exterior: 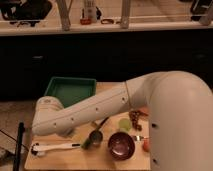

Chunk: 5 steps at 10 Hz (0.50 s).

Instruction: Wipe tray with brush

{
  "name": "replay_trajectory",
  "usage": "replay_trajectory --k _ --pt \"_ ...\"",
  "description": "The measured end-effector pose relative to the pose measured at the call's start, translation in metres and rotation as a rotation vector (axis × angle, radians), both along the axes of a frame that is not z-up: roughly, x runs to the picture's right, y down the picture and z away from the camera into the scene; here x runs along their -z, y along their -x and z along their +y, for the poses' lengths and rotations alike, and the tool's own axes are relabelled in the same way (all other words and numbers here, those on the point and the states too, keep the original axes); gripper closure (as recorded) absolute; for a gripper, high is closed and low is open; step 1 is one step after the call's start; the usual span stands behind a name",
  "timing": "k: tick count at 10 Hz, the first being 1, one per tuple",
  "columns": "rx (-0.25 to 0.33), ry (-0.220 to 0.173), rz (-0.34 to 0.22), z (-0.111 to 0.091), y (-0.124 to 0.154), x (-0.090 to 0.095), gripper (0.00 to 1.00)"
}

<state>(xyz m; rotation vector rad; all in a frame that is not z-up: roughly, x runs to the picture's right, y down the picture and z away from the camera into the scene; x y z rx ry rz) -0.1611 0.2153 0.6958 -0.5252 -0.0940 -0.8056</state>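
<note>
The green tray [70, 91] lies at the table's back left, with nothing showing in the part I can see. The white long-handled brush [54, 147] lies flat on the table near the front left edge, its rounded head to the left. My arm reaches across the table from the right. My gripper [67, 133] hangs under the wrist at the left, just above and behind the brush handle and in front of the tray. The wrist hides most of it.
A dark bowl [121, 145] stands front centre, with a small dark cup [95, 137] to its left and an orange item [146, 145] to its right. A green item [124, 124] and a brown cluster [135, 117] lie behind them. A black pole [20, 147] stands off the table's left edge.
</note>
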Motion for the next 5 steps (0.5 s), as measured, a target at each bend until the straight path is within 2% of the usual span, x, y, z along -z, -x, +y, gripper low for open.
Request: replay_trajectory --k 3,5 --pt "-0.05 0.018 -0.064 0.015 0.024 -0.011 0.2" --pt "-0.101 0.039 -0.075 0.031 0.029 -0.018 0.2"
